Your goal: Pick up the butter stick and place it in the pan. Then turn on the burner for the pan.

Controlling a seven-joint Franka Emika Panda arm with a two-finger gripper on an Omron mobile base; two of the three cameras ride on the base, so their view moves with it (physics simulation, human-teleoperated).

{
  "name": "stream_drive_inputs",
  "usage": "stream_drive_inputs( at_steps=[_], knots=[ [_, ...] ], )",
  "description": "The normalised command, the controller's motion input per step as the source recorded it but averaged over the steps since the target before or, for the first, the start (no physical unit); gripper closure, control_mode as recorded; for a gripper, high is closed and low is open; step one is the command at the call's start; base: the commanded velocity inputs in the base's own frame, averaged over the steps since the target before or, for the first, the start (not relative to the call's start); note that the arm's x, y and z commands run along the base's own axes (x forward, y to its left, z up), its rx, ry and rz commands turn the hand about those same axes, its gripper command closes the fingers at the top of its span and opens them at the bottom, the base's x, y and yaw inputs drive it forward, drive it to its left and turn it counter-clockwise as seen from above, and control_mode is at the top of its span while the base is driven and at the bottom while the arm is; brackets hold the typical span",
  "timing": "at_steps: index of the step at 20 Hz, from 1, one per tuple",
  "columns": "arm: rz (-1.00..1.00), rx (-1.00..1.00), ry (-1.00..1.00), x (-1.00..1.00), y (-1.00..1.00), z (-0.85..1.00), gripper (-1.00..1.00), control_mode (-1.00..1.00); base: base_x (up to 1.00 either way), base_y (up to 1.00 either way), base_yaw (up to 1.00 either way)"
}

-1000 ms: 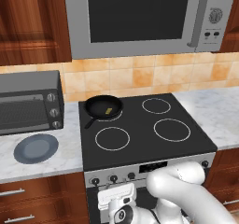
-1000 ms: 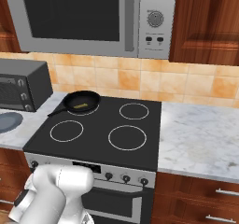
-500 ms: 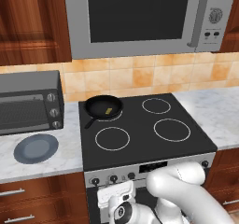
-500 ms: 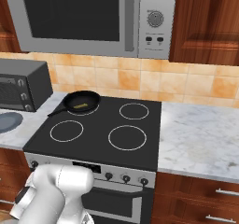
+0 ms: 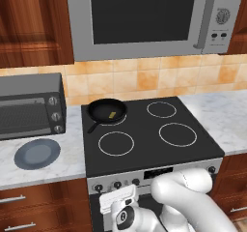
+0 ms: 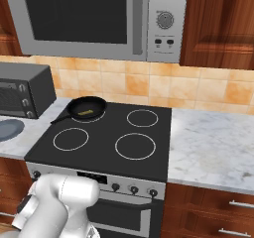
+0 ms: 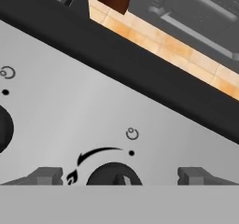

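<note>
The black pan (image 5: 107, 110) (image 6: 87, 107) sits on the back left burner (image 5: 117, 121) (image 6: 92, 120) of the black cooktop, handle toward the front left. The yellow butter stick (image 5: 113, 114) (image 6: 85, 113) lies inside it. My arm reaches down in front of the stove, with the hand (image 5: 117, 199) at the knob panel. In the hand view my gripper (image 7: 120, 175) is open, its fingertips (image 7: 44, 175) on either side of a dark knob (image 7: 113, 173) on the steel panel. They are not touching the knob.
A row of knobs (image 6: 133, 189) runs along the stove's front panel (image 5: 159, 172). A toaster oven (image 5: 29, 111) and a blue-grey plate (image 5: 37, 153) are on the left counter. The microwave (image 5: 140, 18) hangs above. A marble counter (image 6: 208, 148) lies to the right.
The hand has shifted slightly in front of the knob panel. The pan and the butter stick have not moved.
</note>
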Motion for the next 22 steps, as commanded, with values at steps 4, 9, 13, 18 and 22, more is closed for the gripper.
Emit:
stream_drive_inputs(
  at_steps=[4,9,13,18,22],
  knots=[
    [0.02,0.01,0.0,0.08,0.0,0.0,-1.0,-1.0,0.0,0.0,0.0],
    [0.02,0.02,0.0,0.09,-0.05,0.0,-1.0,-1.0,0.0,0.0,0.0],
    [0.03,0.03,0.0,0.08,-0.12,0.0,-1.0,-1.0,0.0,0.0,0.0],
    [0.03,0.06,0.0,0.06,-0.23,-0.02,-1.0,-1.0,0.0,0.0,0.0],
    [0.0,0.12,0.0,0.01,-0.32,-0.15,-1.0,-1.0,0.0,0.0,0.0]
  ],
)
